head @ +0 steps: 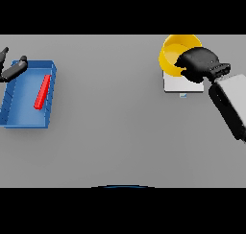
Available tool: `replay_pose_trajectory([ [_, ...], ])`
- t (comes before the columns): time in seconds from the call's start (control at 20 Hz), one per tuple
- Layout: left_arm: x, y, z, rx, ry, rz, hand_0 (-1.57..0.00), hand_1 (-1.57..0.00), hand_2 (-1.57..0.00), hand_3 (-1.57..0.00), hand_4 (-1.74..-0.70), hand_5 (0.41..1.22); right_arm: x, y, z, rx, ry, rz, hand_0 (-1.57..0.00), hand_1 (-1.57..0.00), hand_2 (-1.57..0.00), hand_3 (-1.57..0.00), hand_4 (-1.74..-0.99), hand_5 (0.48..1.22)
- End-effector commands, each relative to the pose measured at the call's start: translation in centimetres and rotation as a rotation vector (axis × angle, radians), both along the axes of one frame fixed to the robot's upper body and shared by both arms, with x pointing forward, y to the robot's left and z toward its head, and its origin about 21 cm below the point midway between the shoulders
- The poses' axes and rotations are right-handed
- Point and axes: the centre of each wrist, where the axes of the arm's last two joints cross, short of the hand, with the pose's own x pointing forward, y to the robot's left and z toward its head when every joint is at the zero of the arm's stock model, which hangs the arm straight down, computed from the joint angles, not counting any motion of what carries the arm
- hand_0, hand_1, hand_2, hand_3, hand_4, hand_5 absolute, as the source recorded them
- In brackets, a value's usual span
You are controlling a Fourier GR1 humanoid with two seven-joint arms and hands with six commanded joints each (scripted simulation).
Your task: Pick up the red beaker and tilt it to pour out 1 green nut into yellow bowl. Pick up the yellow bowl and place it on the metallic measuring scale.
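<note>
**Yellow bowl being held over the scale at the far right**

The yellow bowl is being gripped at its right rim by the right hand, whose dark fingers are being curled round the rim. The bowl is being held tilted, its opening turned toward the view, at the far right of the grey table. The bowl's near edge is overlapping the pale metallic measuring scale, which is lying just near of it; whether bowl and scale are touching cannot be told. The scale's right part is being covered by the hand and its white and grey arm, which is coming in from the right side.

At the far left, a blue tray is being shown with a red beaker lying on its side inside it, along the right half. The left hand is being seen at the tray's far left corner, its fingers straight and holding nothing. No green nut can be made out.
</note>
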Motion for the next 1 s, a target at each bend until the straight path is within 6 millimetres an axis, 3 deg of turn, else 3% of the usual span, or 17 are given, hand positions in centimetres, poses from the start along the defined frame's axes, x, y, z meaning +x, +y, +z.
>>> replay_pose_trajectory([
  [0.0, -0.1, 0.2, 0.3, 0.005, -0.003, 0.003, 0.0, 0.0, 0.0, 0.0, -0.86, 0.768, 0.1, -0.2, -0.6, 0.003, 0.001, -0.014, -1.57, -1.57, -1.53, -1.16, -1.741, 1.221],
  [0.4, 0.3, -0.2, -0.1, 0.018, 0.008, 0.0, 0.0, 0.0, 0.0, 0.0, -0.86, 0.807, 1.1, -2.5, -3.5, 0.029, 0.053, -0.077, -1.57, -1.57, -1.39, -1.36, -1.741, 1.221],
  [0.75, 0.3, -0.4, -0.1, 0.013, 0.013, -0.006, 0.0, 0.0, 0.0, 0.0, -0.84, 0.783, 1.4, -2.3, -4.8, 0.025, 0.081, -0.102, -1.57, -1.57, -1.37, -1.45, -1.741, 1.221],
  [0.85, 0.2, -0.5, -0.1, 0.019, 0.013, -0.009, 0.0, 0.0, 0.0, 0.0, -0.84, 0.779, 1.6, -2.4, -4.8, 0.026, 0.085, -0.111, -1.57, -1.5, -1.44, -1.25, -1.741, 1.221],
  [0.9, 0.2, -0.4, -0.1, 0.019, 0.018, -0.009, 0.0, 0.0, 0.0, 0.0, -0.84, 0.775, 1.7, -2.3, -4.6, 0.023, 0.091, -0.118, -1.56, -1.43, -1.34, -1.11, -1.682, 1.221],
  [0.95, 0.1, -0.3, -0.1, 0.02, 0.016, -0.006, 0.0, 0.0, 0.0, 0.0, -0.84, 0.773, 1.6, -2.5, -4.6, 0.028, 0.093, -0.127, -1.47, -1.28, -1.18, -0.96, -1.632, 1.145],
])
